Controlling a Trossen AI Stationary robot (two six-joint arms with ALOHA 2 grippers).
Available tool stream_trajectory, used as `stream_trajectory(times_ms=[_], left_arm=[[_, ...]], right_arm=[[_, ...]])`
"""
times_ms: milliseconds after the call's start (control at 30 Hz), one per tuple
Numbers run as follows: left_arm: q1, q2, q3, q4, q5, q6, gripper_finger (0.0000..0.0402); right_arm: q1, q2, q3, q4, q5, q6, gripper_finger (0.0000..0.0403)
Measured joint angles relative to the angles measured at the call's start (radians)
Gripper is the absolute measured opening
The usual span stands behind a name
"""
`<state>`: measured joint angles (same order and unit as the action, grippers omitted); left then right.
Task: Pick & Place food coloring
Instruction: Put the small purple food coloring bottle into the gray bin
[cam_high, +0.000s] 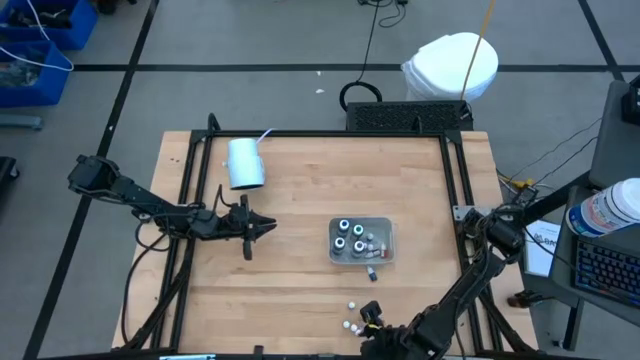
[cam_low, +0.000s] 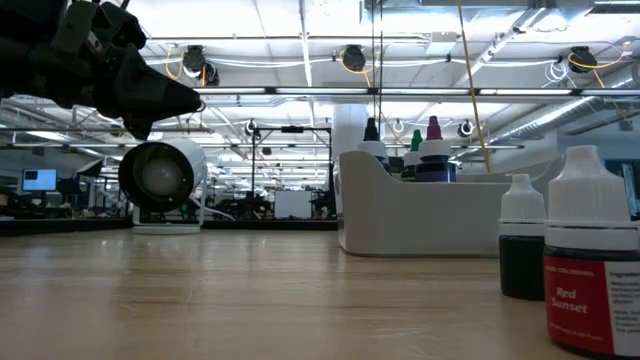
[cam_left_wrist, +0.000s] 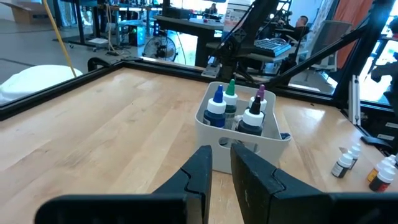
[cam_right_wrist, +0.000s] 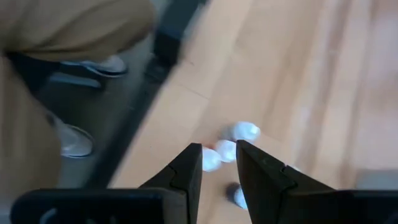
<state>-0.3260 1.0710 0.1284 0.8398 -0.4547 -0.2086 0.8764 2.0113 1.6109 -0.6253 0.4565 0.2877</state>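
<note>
The right gripper (cam_right_wrist: 219, 163), fingers slightly apart and empty, hovers over white-capped food coloring bottles (cam_right_wrist: 227, 149) at the table's near edge – others stand in the grey tray (cam_high: 385, 228) (mid-table). Only the right wrist view shows a person's shoes (cam_right_wrist: 73, 142). The left gripper (cam_high: 262, 228), narrowly parted, waits left of the tray.

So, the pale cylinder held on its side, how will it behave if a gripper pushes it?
The cylinder is held on its side on a white base, so it would probably slide or tip rather than roll. It looks hollow with its mouth open in the low view, so likely light. Its smooth round wall may slip from the fingers.
</note>
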Motion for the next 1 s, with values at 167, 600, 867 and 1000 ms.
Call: stream_trajectory(times_ms=[167, 600, 867, 1000], left_arm=[[0.000, 0.000, 0.000, 0.000, -0.001, 0.049, 0.0067], [0.000, 0.000, 0.000, 0.001, -0.001, 0.078, 0.0067], [0.000, 0.000, 0.000, 0.001, -0.001, 0.076, 0.0067], [0.000, 0.000, 0.000, 0.001, -0.001, 0.076, 0.0067]], right_arm=[[-0.009, 0.000, -0.006, -0.036, 0.068, -0.001, 0.0098], [-0.084, -0.001, -0.012, -0.160, -0.072, 0.033, 0.0154], [-0.105, -0.001, -0.083, -0.089, -0.126, 0.027, 0.0141], [-0.105, -0.001, -0.101, -0.084, -0.126, 0.041, 0.0139]])
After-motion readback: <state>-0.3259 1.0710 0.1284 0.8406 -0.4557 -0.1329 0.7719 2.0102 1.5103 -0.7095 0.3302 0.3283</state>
